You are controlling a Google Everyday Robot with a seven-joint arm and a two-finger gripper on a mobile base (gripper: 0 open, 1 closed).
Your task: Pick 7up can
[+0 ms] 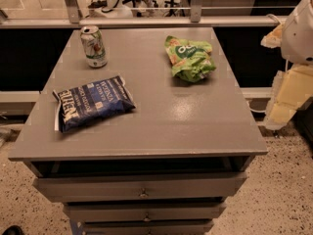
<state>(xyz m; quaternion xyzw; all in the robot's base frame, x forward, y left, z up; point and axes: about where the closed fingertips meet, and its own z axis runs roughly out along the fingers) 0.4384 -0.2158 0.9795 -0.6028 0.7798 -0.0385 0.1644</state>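
Standing upright at the desk's [171, 121] far left, well apart from the blue chip bag [93, 103] and green chip bag [190, 58], the 7up can [93, 46] looks free for grasping, while the end effector [289, 93] hangs off the right edge, wide open.

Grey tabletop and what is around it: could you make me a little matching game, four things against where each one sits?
Things
1. small white-and-green 7up can with a silver top
2. crumpled green chip bag
3. dark blue chip bag
4. the robot's pale gripper

Places
A. beyond the right edge of the grey table, not over it
B. near left part of the top, lying flat
C. far left corner of the top, standing upright
D. far right part of the top

Pairs: 1-C, 2-D, 3-B, 4-A.
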